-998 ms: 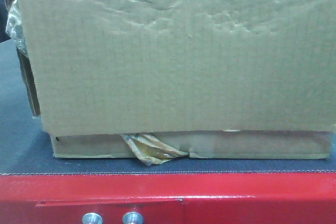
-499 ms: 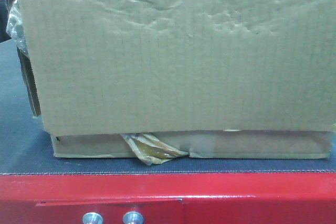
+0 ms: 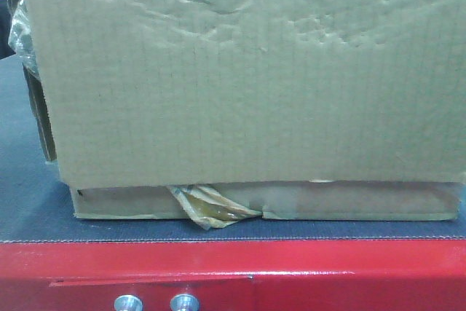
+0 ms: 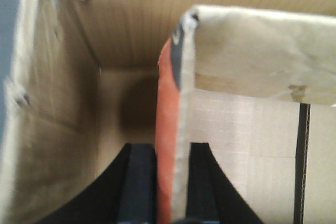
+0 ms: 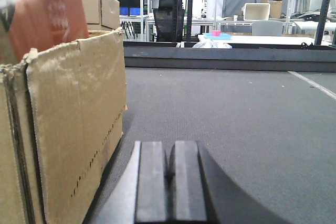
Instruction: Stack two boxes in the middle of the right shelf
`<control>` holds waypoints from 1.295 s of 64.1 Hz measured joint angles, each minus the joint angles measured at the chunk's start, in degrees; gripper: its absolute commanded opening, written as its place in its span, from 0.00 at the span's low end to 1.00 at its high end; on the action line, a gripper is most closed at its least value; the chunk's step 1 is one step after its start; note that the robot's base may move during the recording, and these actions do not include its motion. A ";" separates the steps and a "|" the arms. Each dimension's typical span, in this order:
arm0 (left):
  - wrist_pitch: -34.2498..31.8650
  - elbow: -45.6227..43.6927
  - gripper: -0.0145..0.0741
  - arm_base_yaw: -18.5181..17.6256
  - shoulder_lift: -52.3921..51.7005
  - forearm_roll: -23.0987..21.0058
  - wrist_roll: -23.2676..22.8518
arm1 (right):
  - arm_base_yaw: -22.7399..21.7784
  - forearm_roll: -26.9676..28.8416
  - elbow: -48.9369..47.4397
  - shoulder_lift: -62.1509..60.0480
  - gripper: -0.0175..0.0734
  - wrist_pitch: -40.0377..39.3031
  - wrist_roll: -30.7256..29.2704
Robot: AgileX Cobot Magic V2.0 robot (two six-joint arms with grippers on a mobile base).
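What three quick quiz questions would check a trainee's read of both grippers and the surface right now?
1. True or false: the right gripper is wide open.
2. What does the left gripper clamp? A) a box wall B) a tape roll C) nothing
3. Fill in: the edge below the grey mat in the front view is ___.
Key: 1 false, it is shut and empty. 2 A. 3 red.

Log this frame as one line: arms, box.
left gripper: jaws shut on flap | right gripper: jaws shut, empty, beside box | box: on mat
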 measured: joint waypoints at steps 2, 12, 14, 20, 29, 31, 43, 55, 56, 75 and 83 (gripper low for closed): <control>0.00 0.75 0.04 0.77 0.00 -1.78 0.00 | 0.00 0.00 0.00 0.00 0.01 0.00 0.00; 0.00 2.41 0.04 3.18 0.00 -6.32 0.54 | 0.00 0.00 0.00 0.00 0.01 0.00 0.00; 0.00 2.51 0.04 3.34 0.00 -6.42 0.65 | 0.00 0.00 0.00 0.00 0.01 0.00 0.00; 0.00 2.64 0.04 3.47 0.00 -6.31 0.92 | 0.00 0.00 0.00 0.00 0.01 0.00 0.00; 0.00 2.83 0.04 3.47 0.00 -6.31 1.16 | 0.00 0.00 0.00 0.00 0.01 0.00 0.00; 0.00 2.83 0.04 3.47 0.00 -6.31 1.31 | 0.00 0.00 0.00 0.00 0.01 0.00 0.00; 0.00 2.83 0.28 3.47 0.00 -6.19 2.37 | 0.00 0.00 0.00 0.00 0.01 0.00 0.00; -0.40 2.83 0.50 3.47 0.00 -6.07 2.51 | 0.00 0.00 0.00 0.00 0.01 0.00 0.00; -0.40 2.83 0.50 3.47 0.00 -6.07 2.51 | 0.00 0.00 0.00 0.00 0.01 0.00 0.00; -0.63 0.91 0.52 3.47 -0.36 -6.42 2.61 | 0.00 0.00 0.00 0.00 0.01 0.00 0.00; -0.75 -0.96 0.52 3.47 -3.04 -6.51 3.90 | 0.00 0.00 0.00 0.00 0.01 0.00 0.00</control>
